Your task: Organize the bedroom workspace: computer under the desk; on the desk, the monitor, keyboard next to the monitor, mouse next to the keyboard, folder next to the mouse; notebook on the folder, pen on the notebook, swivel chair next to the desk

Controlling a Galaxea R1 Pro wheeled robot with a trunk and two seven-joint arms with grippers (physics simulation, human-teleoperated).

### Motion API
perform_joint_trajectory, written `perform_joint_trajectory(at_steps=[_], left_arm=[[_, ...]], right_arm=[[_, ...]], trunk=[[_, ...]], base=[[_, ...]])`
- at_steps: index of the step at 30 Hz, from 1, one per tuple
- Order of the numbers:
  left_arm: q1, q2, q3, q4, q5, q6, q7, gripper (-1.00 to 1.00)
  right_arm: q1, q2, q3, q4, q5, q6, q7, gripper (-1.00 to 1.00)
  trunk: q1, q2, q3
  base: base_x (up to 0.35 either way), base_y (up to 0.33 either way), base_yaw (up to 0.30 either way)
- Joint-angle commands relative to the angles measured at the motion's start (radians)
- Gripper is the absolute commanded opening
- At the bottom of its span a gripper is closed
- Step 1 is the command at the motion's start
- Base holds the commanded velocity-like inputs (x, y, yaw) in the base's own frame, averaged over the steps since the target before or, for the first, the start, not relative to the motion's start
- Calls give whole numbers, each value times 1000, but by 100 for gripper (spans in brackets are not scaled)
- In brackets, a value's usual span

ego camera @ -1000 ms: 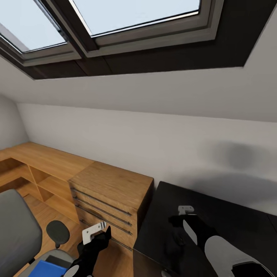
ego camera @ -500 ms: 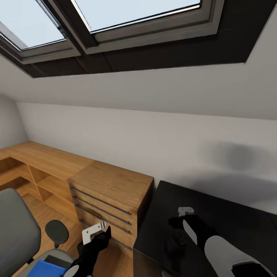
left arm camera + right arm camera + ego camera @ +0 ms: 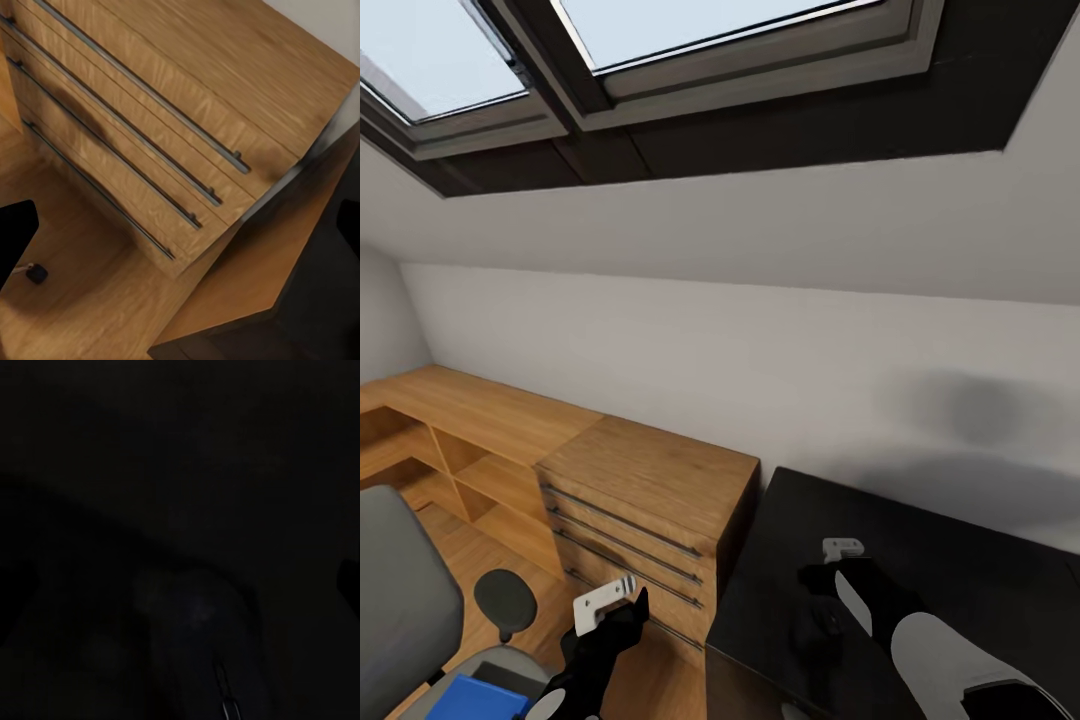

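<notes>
Room: attic bedroom, skylights above a sloped white wall.
Swivel chair (image 3: 400,600): far left, carrying the folder (image 3: 485,697) on its seat, not yet moved.
Left claw (image 3: 622,598): raised before the wooden dresser (image 3: 645,510); grip state unclear.
Worktop (image 3: 960,570): black, right.
Right claw (image 3: 830,585): low over it, mouse (image 3: 199,645) just below; probably placing; grip unclear.

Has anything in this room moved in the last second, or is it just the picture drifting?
Mostly the picture: the whole head view slid slightly, so the camera moved. The swivel chair with the blue folder, the wooden dresser and the desk kept their arrangement. The left gripper and right gripper hold the same pose; nothing was grasped or released.
</notes>
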Motion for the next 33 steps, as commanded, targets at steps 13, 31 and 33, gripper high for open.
perform_joint_trajectory(at_steps=[13, 31, 33], left_arm=[[0, 0, -1, -2, 9, 2, 8, 100], [0, 0, 0, -2, 10, 5, 8, 100], [0, 0, 0, -2, 10, 5, 8, 100]], right_arm=[[-1, -1, 4, -2, -10, 33, -3, 100], [-1, -2, 3, -3, -27, 128, -5, 100], [-1, -2, 3, -2, -28, 130, -6, 100]], trunk=[[50, -92, -42], [85, -155, -70], [85, -155, -70]], base=[[0, 0, 0], [0, 0, 0], [0, 0, 0]])
